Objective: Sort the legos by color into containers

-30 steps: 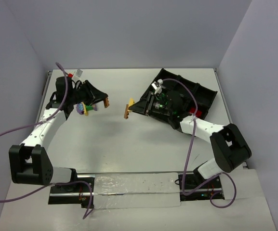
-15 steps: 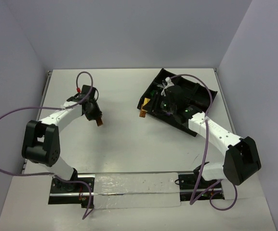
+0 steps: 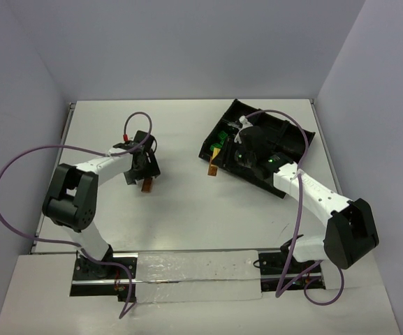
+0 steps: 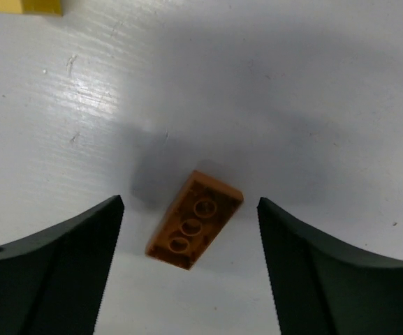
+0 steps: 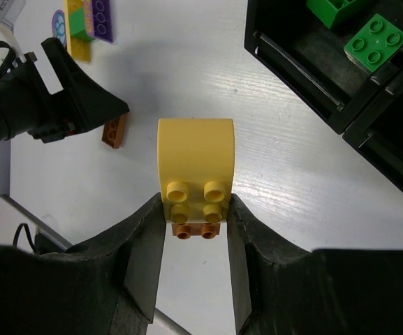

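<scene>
I saw the orange lego lying on the surface directly between the fingers of my wide-spread left pincer, long axis slanted across the gap; the right pincer gripped a yellow lego.

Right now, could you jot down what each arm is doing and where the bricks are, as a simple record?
Left gripper: open, fingers either side of an orange brick lying on the table, not touching it
Right gripper: shut on a yellow brick with an orange piece attached, beside the black tray
In tray: green bricks
Loose on table: mixed-colour cluster
</scene>
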Controlling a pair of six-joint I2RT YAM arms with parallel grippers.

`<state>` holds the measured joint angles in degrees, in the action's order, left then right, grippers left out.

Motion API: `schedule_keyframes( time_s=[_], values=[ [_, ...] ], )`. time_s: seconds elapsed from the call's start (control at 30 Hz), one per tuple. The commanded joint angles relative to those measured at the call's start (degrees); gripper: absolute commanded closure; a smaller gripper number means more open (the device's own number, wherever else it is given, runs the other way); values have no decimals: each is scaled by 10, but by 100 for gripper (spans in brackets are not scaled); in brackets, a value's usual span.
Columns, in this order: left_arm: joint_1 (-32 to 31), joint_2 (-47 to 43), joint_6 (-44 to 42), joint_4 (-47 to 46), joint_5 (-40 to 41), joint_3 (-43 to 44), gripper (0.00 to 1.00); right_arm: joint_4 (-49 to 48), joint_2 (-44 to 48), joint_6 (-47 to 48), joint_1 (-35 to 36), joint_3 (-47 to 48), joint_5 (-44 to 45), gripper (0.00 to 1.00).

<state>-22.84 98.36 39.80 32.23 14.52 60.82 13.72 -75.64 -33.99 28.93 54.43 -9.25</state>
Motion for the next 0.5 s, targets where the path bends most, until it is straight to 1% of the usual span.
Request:
schedule_keyframes(
  time_s=[0.0,0.03,0.1,0.13,0.2,0.23,0.27,0.3,0.33,0.37,0.4,0.43,0.47],
  values=[
    [-5,-35,-7,24,-2,38,11,1,9,16,-2,33,-8,100],
    [-5,-45,-13,32,-5,48,9,-2,7,17,-2,35,-14,100],
    [-4,-67,-24,46,-11,68,9,-10,5,21,-3,36,-29,100],
    [-3,-92,-37,41,-34,74,9,-24,7,22,-3,32,-50,100],
    [1,-131,-52,22,-122,76,11,-46,9,22,-4,29,-103,100],
    [4,-152,-54,5,-153,64,12,-52,8,20,-3,29,-114,100],
    [5,-174,-55,-19,-161,62,13,-56,7,17,-3,31,-124,100],
    [9,-210,-57,-64,-246,42,13,-68,6,14,-4,31,-134,100],
    [15,-226,-54,-91,-295,29,14,-79,4,12,-4,29,-148,100],
    [21,-247,-46,-130,-371,9,13,-107,5,6,-3,23,-181,100],
    [24,-258,-43,-144,-425,-5,13,-121,6,4,-4,20,-213,100],
    [28,-259,-37,-160,-431,-6,13,-133,7,-1,-5,18,-217,100],
    [33,-271,-27,-187,-467,-23,14,-159,7,-11,-7,14,-240,100]
  ],
)
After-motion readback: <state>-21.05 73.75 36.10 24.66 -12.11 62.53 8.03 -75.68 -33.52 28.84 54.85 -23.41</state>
